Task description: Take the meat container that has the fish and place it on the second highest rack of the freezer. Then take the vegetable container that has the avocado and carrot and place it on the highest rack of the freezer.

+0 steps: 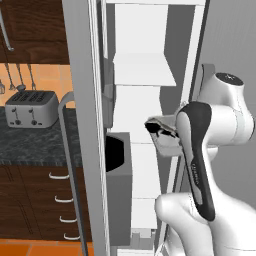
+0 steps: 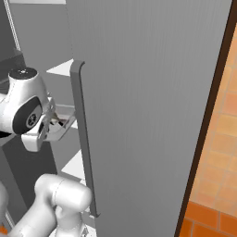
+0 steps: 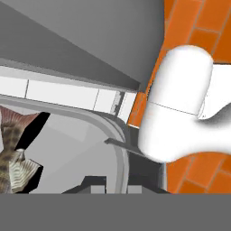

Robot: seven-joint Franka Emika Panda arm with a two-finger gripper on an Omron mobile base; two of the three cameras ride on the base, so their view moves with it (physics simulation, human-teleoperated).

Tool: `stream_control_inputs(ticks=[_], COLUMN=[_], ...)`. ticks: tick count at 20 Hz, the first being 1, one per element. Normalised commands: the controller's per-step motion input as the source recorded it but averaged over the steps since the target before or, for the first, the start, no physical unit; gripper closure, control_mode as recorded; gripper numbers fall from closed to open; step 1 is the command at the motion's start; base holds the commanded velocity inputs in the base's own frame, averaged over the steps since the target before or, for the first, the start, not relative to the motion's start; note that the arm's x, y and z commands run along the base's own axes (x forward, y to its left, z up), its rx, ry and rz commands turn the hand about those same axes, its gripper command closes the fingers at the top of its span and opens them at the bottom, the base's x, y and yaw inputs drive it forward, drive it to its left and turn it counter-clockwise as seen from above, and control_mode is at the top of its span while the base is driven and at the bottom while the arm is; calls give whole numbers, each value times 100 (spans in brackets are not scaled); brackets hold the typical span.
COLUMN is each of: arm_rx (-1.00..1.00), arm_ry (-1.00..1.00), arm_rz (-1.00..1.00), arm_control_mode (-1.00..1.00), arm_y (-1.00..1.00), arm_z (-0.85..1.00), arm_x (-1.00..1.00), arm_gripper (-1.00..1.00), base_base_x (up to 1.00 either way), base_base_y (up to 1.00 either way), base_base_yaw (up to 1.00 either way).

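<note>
Holding the tray (image 1: 162,134) by its rim, my jaws are clamped on it, carrying it in front of the open freezer (image 1: 142,75), level with its middle shelves. Inside lies the fish (image 3: 13,153).

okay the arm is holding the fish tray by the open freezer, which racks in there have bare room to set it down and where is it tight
Bare room: the white rack level with the arm's top, between freezer walls, and the rack beside the tray; nothing shows on either. Tight: the tray with the fish, clamped at its rim by the gripper, sits close between the open door and the freezer's right edge.
</note>
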Motion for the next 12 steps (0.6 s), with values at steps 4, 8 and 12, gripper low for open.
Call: stream_control_inputs(ticks=[4, 8, 12], arm_rx=[0, -1, -2], arm_ry=[0, 0, 0], arm_rz=[-1, 0, 0], arm_control_mode=[-100, -100, -100], arm_y=[1, 6, 4], arm_z=[-17, -41, -51], arm_x=[80, 73, 70], arm_gripper=[100, 100, 100], base_base_x=[0, 0, 0], base_base_y=[0, 0, 0], base_base_yaw=[0, 0, 0])
